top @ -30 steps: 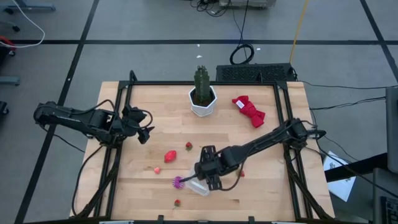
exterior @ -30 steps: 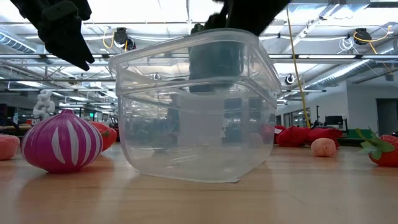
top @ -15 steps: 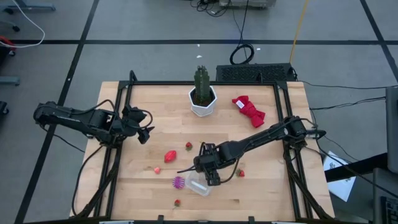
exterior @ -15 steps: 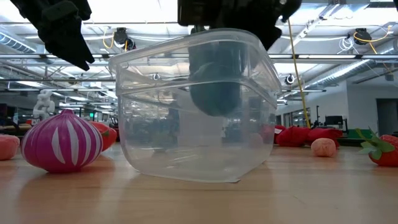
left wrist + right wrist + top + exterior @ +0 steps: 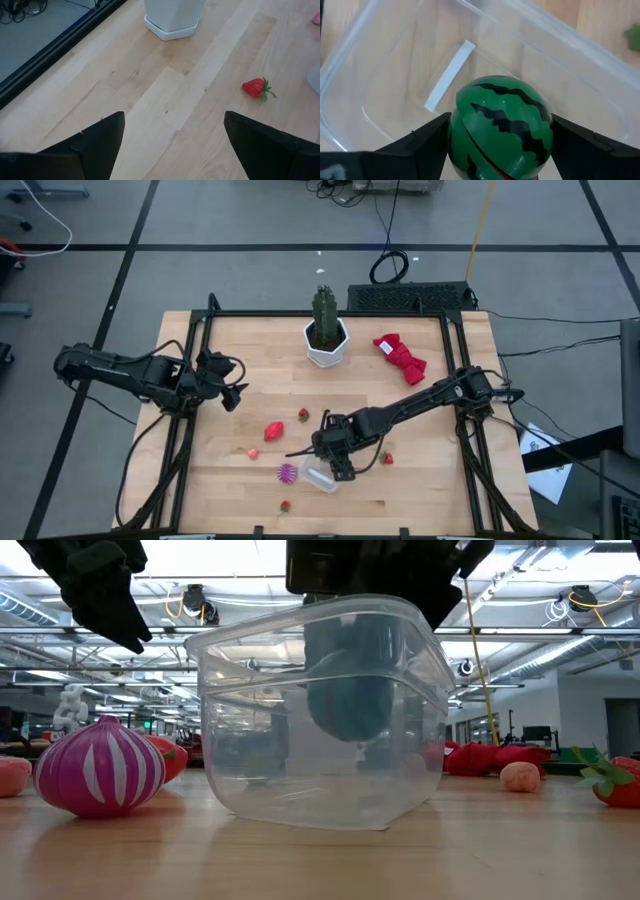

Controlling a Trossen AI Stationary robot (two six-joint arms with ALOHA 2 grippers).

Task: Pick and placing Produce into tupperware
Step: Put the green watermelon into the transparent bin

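Note:
My right gripper [image 5: 335,457] is shut on the green striped ball [image 5: 500,125] and holds it inside the clear tupperware [image 5: 318,477], which stands on its base on the table. Seen level, the ball [image 5: 350,700] hangs between the tupperware's [image 5: 230,740] walls, above its floor. The purple piece [image 5: 288,473] lies beside the container's left end. The larger red piece [image 5: 273,430], a strawberry [image 5: 304,415] and a pink bit [image 5: 253,452] lie farther left. My left gripper [image 5: 230,392] waits open above the table's left part. My right gripper pinches the green striped ball by its two opposite sides [image 5: 457,132] between the fingers [image 5: 422,145]. The fingers come from above, pointing down. The ball is lifted clear and hangs inside the tupperware, off its floor [image 5: 395,85].
A cactus in a white hexagonal pot [image 5: 326,340] stands at the far middle, and a red cloth bundle [image 5: 400,357] lies right of it. A small red bit [image 5: 285,505] lies near the near edge, another strawberry [image 5: 386,458] right of my right gripper. A black frame [image 5: 190,380] rims the table.
My right gripper has moved down with the green striped ball, which now sits lower between the tupperware's walls. The container's left wall has shifted a little toward the right in the low view.

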